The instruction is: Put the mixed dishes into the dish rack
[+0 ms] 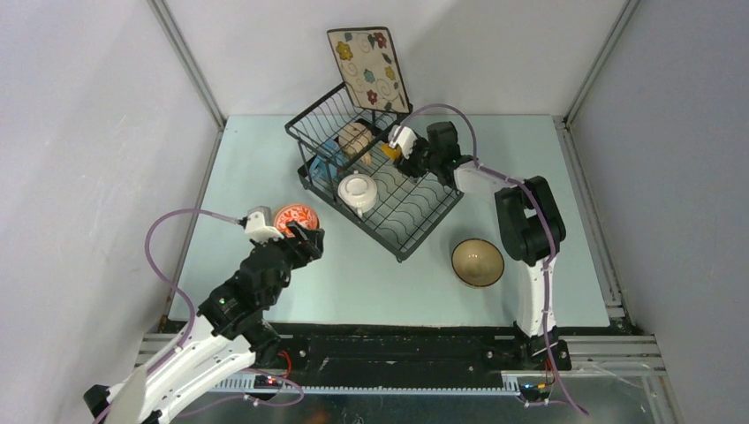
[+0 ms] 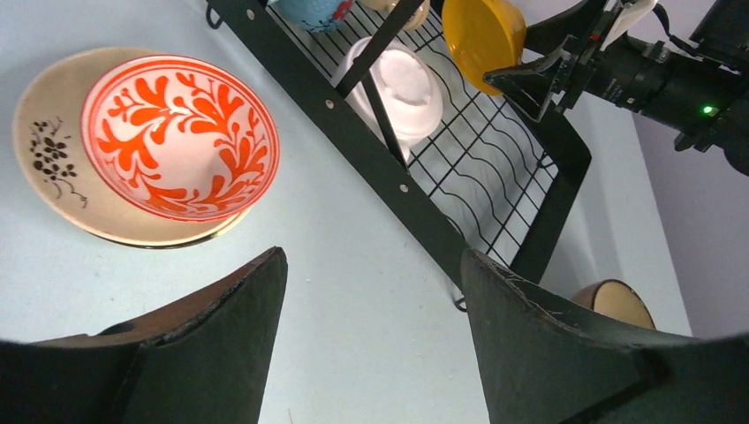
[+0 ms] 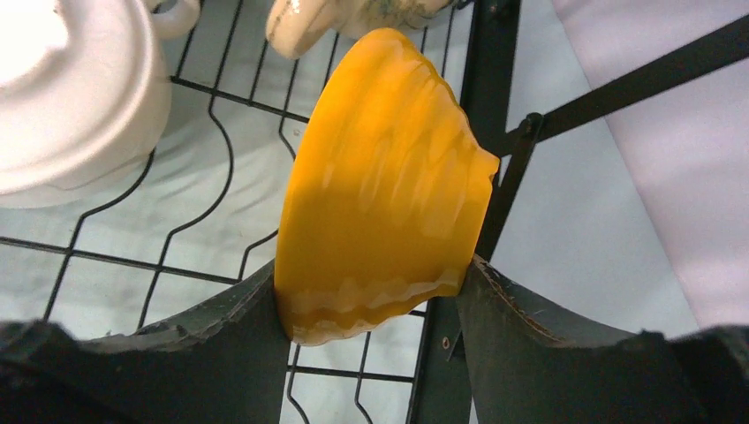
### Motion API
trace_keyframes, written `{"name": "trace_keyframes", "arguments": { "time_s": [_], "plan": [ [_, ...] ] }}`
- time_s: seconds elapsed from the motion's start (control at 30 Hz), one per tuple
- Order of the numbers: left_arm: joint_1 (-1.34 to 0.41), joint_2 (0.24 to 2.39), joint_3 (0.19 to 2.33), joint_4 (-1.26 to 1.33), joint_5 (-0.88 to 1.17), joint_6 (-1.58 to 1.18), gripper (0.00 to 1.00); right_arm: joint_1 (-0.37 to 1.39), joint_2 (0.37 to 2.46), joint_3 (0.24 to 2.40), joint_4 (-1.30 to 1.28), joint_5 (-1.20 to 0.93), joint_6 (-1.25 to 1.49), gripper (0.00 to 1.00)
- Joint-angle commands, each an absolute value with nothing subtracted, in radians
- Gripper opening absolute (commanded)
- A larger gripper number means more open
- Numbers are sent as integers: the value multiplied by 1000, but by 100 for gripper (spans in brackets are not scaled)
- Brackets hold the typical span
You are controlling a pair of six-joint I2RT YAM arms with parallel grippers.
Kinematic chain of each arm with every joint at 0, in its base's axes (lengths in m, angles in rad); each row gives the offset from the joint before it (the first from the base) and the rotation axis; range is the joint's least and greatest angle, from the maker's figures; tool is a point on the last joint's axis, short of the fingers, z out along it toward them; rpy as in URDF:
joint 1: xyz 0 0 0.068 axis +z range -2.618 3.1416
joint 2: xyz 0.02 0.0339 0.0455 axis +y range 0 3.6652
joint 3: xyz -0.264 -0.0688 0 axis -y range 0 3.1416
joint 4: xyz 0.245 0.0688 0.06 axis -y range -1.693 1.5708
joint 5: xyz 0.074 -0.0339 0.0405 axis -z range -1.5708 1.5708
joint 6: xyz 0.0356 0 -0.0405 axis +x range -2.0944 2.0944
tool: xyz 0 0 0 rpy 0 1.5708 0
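No writing, brand or number can be read. Painted flowers and swirls are shown on the square cream floral plate (image 1: 368, 69).

Seen from above, the yellow bowl (image 1: 389, 151) is mostly covered by the right gripper (image 1: 399, 152) at the rack's (image 1: 433, 227) far edge. The blue mug (image 1: 325, 157) is only a patch behind the basket wires. The plate (image 2: 44, 150) lies largely under the red bowl (image 2: 181, 137). The right wrist view crops the white bowl (image 3: 71, 97) at its left edge and the beige mug (image 3: 353, 18) at the top. The left gripper (image 2: 373, 256) half hides the tan bowl (image 2: 618, 300).
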State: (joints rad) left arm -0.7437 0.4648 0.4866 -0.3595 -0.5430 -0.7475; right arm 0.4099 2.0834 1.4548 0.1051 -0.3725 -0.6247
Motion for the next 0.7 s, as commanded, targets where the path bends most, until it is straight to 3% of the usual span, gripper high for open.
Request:
{"name": "trace_keyframes", "arguments": {
  "time_s": [0.0, 0.03, 0.07, 0.1, 0.2, 0.3, 0.43, 0.5, 0.67],
  "plan": [
    [-741, 454, 538, -381, -628, -710, 78, 415, 2139, 1591, 22, -380, -665, 15],
    [-740, 442, 538, -384, -633, -709, 78, 418, 2143, 1603, 9, -380, -667, 20],
    [-740, 427, 536, -388, -643, -709, 77, 418, 2142, 1602, 6, -380, -667, 35],
    [-739, 420, 531, -389, -647, -710, 76, 418, 2139, 1590, 8, -378, -666, 43],
    [-739, 387, 518, -384, -660, -712, 75, 417, 2119, 1555, 39, -379, -663, 51],
    [-740, 383, 516, -382, -662, -718, 75, 417, 2101, 1522, 59, -356, -649, 72],
    [-740, 403, 525, -382, -645, -723, 74, 416, 2066, 1475, 110, -332, -618, 92],
    [-740, 413, 526, -375, -635, -727, 74, 414, 2047, 1467, 119, -327, -605, 98],
    [-740, 425, 523, -365, -616, -736, 74, 412, 2013, 1439, 140, -317, -581, 100]
  ]
}}
